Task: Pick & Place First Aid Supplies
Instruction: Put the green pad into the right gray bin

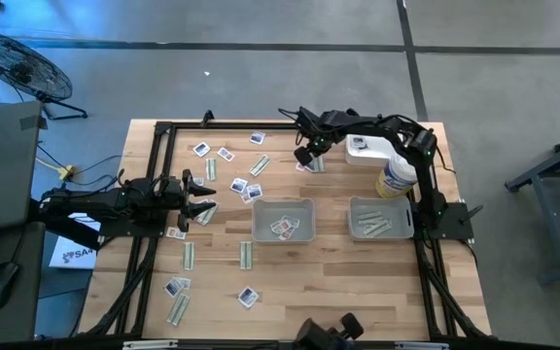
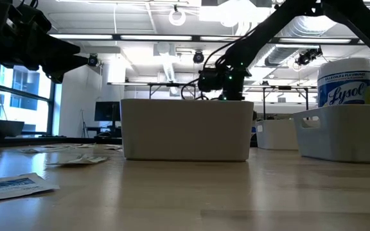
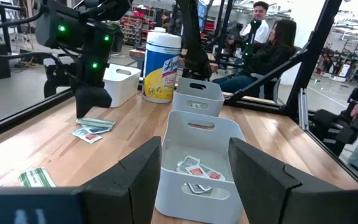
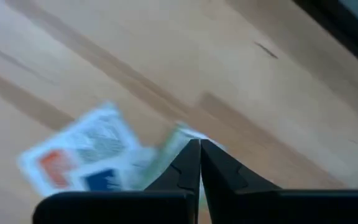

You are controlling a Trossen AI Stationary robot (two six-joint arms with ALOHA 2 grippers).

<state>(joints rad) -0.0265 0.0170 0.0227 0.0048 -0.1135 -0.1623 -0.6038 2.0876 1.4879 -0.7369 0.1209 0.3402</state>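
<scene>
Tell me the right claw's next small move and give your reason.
Probably lift straight up. In the right wrist view the right claw looks shut, fingertips together on the edge of a pale green strip that lies over a white packet on the table. The high view places it beyond the two grey trays, so raising should come before carrying.

Two grey trays (image 1: 284,206) (image 1: 381,203) are standing side by side on the wooden counter (image 1: 338,282). A white wipes bottle (image 1: 397,176) is being kept just behind the right-hand tray. Beyond the counter, two people (image 3: 267,37) are being seen seated.
</scene>
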